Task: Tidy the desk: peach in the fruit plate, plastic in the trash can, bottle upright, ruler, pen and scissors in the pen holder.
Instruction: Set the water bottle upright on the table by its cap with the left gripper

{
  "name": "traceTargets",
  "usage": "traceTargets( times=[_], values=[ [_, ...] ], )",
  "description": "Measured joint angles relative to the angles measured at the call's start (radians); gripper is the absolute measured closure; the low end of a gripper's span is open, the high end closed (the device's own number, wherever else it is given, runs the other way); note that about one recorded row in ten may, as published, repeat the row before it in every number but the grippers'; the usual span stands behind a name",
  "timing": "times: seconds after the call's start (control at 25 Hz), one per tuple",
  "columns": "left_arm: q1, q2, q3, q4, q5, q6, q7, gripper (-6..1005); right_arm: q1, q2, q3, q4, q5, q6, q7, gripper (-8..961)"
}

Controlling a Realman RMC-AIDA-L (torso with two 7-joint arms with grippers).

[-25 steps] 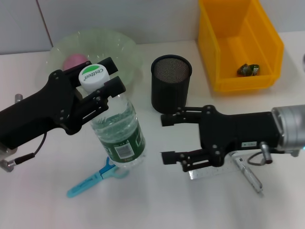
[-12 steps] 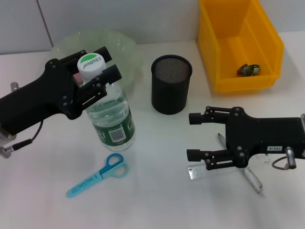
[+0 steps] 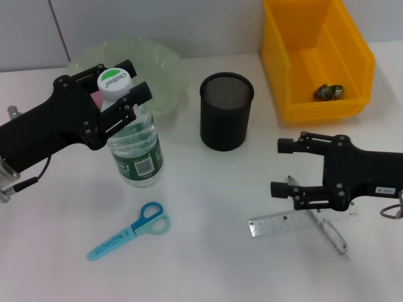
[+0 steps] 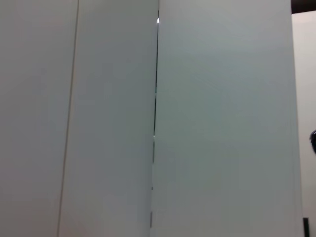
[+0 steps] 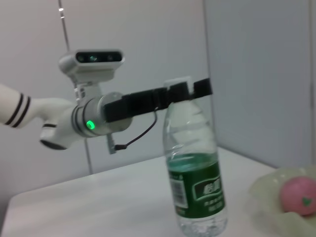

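A clear water bottle [image 3: 133, 151] with a green label and white cap is held upright above the white desk. My left gripper [image 3: 135, 80] is shut on its neck just below the cap. The right wrist view shows the bottle [image 5: 196, 173] with the left gripper [image 5: 197, 89] at its top. The pink peach [image 5: 296, 195] lies in the pale green fruit plate [image 3: 165, 70]. My right gripper [image 3: 281, 167] is open and empty above the clear ruler [image 3: 280, 224] and the pen [image 3: 332, 231]. Blue scissors [image 3: 129, 231] lie in front of the bottle. The black mesh pen holder [image 3: 227, 112] stands mid-desk.
A yellow bin [image 3: 318, 60] at the back right holds a crumpled dark plastic wrapper [image 3: 329, 92]. The left wrist view shows only a grey wall panel [image 4: 148, 118].
My left gripper has moved the bottle left and back, bringing it from tilted to upright. My right gripper has drawn back to the right, uncovering the ruler and pen.
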Motion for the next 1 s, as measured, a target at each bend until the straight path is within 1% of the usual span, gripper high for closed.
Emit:
traceTargets(
  times=[0.32,0.52,0.92,1.0],
  values=[
    [0.009,-0.008,-0.004,0.001,-0.002,-0.076,0.075,565,-0.024,0.0,0.039,0.018,-0.003,0.008,-0.01,118],
    [0.016,-0.021,-0.023,0.001,-0.002,-0.126,0.118,565,-0.024,0.0,0.041,0.028,-0.003,0.01,-0.015,118],
    [0.026,-0.039,-0.026,0.0,-0.002,-0.201,0.184,564,-0.024,-0.002,0.043,0.029,-0.003,0.018,-0.019,118],
    [0.027,-0.039,-0.026,-0.001,-0.002,-0.207,0.187,564,-0.024,-0.002,0.043,0.029,-0.003,0.019,-0.019,118]
  ],
)
